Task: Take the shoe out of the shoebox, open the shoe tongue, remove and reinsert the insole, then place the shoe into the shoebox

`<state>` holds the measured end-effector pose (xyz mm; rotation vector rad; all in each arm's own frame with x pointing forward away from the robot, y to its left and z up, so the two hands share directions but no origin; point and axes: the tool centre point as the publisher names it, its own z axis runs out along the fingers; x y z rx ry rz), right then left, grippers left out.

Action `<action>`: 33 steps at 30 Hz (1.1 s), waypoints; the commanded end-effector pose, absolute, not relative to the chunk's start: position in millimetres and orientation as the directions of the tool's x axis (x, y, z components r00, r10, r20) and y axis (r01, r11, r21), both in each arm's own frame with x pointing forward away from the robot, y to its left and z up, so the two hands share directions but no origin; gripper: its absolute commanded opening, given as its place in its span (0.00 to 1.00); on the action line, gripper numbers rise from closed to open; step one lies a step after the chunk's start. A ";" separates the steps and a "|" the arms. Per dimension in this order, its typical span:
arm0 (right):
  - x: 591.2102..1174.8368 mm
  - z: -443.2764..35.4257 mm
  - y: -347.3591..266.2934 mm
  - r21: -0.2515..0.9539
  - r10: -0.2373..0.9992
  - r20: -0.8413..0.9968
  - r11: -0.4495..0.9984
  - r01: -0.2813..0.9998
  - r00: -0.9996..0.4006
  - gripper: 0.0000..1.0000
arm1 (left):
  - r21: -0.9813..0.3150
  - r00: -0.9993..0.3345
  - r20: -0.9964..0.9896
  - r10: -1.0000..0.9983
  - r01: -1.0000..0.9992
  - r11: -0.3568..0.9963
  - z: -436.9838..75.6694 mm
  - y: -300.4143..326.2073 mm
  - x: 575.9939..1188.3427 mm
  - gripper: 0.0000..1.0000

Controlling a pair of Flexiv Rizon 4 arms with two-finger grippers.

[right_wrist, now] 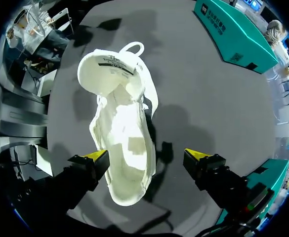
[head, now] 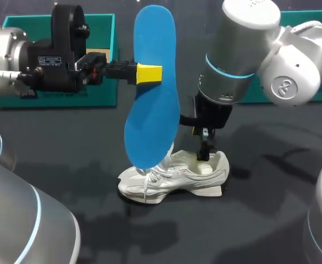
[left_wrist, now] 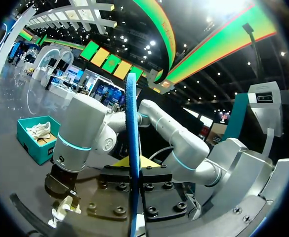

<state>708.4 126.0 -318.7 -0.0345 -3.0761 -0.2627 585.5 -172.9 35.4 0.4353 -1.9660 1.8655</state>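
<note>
My left gripper [head: 145,72] is shut on the blue insole [head: 149,115], holding it upright in the air above the toe of the white shoe [head: 174,177]. In the left wrist view the insole [left_wrist: 132,148] stands edge-on between the fingers. The shoe stands on the dark table, toe to the left. My right gripper [head: 205,153] hangs just over its heel opening. Seen from the right wrist, the right gripper [right_wrist: 146,158] is open, its yellow tips wide apart above the shoe [right_wrist: 122,138], whose inside is bare and pale.
A teal shoebox [head: 100,60] stands at the back left behind my left arm. Another teal box [head: 320,88] sits at the back right behind my right arm; it also shows as the teal box [right_wrist: 233,34] at the lower right of the right wrist view. Dark tabletop [head: 249,220] lies open in front.
</note>
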 end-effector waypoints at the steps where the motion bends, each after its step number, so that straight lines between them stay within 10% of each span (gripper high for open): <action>1: 717.4 -337.2 140.4 0.149 0.016 0.075 0.988 0.027 -0.997 1.00 | -0.874 -0.874 0.484 0.045 -0.481 0.063 34.5 -174.1 585.3 0.00; 18: 719.4 -370.4 151.9 0.120 0.019 0.098 0.992 0.031 -0.995 0.98 | -0.874 -0.874 0.484 0.045 -0.481 0.063 34.5 -174.1 585.3 0.00; 33: 719.5 -382.2 156.7 0.070 0.009 0.123 0.997 0.018 -0.992 0.52 | -0.874 -0.874 0.484 0.045 -0.481 0.063 34.5 -174.1 585.3 0.00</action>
